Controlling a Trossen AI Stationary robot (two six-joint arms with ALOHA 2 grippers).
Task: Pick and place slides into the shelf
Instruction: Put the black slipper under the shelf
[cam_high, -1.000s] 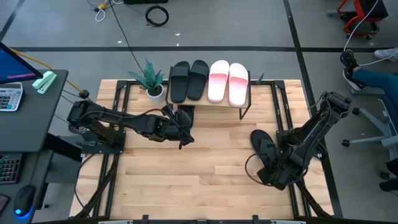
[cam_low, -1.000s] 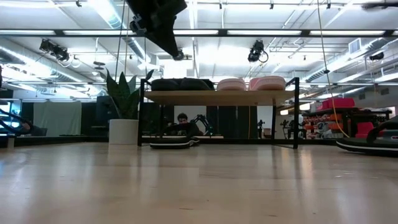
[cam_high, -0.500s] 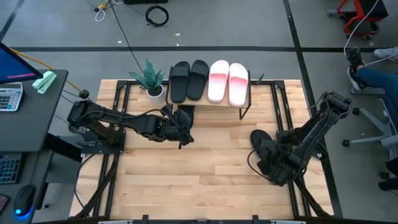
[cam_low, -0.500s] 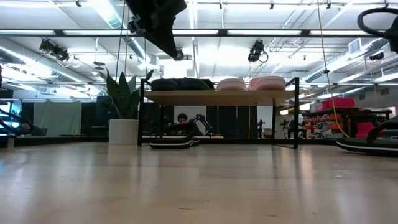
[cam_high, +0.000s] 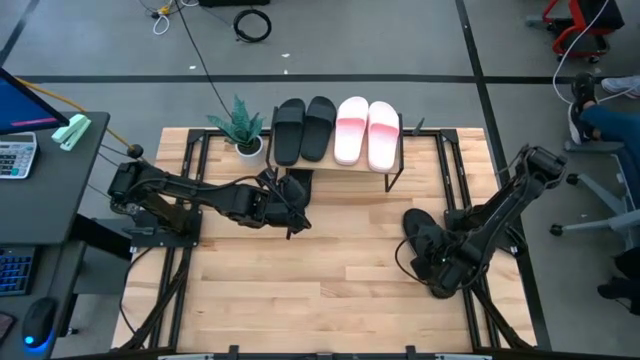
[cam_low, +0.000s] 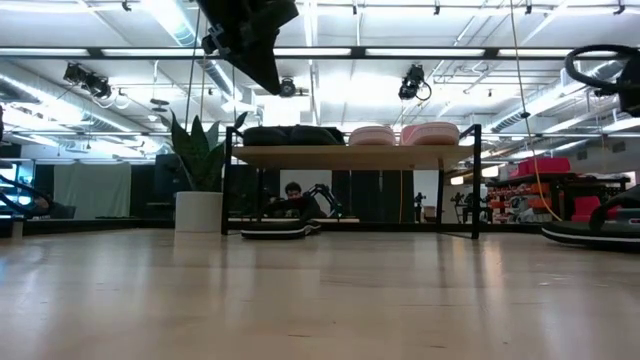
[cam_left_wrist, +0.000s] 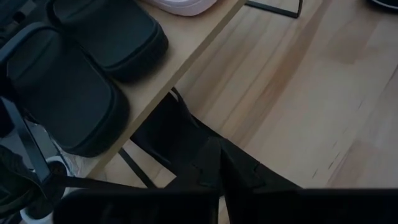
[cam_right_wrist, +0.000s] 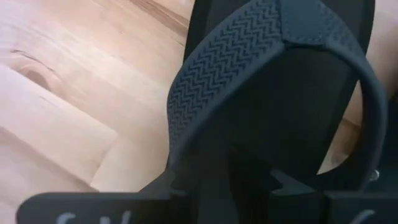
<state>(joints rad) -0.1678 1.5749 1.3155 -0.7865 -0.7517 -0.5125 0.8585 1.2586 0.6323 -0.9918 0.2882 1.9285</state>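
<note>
The shelf (cam_high: 340, 167) stands at the table's far side with two black slides (cam_high: 303, 130) and two pink slides (cam_high: 367, 133) on its top board. Another black slide (cam_low: 275, 230) lies on the table under it. My left gripper (cam_high: 293, 222) hangs shut above the table just in front of that slide, holding nothing. A further black slide (cam_high: 418, 232) lies flat on the table at the right. My right gripper (cam_right_wrist: 230, 180) points steeply down over its ribbed strap (cam_right_wrist: 230, 68), fingers apart. My right gripper stands with its fingers (cam_right_wrist: 183, 180) apart, close over the near edge of the black slide's strap. The gripper itself hides the fingertips, so I cannot tell whether they touch the slide. The slide lies flat on the table.
A potted plant (cam_high: 240, 125) stands at the shelf's left end. The black frames of the arm mounts (cam_high: 185, 260) run along the left and right sides of the slatted tabletop. Bare wood lies between the two arms. A person sits beyond the table's right edge (cam_high: 610, 120).
My right gripper has sunk toward the black slide at the right and tipped more steeply downward, its finger gap unchanged. The slide has stayed where it lay.
</note>
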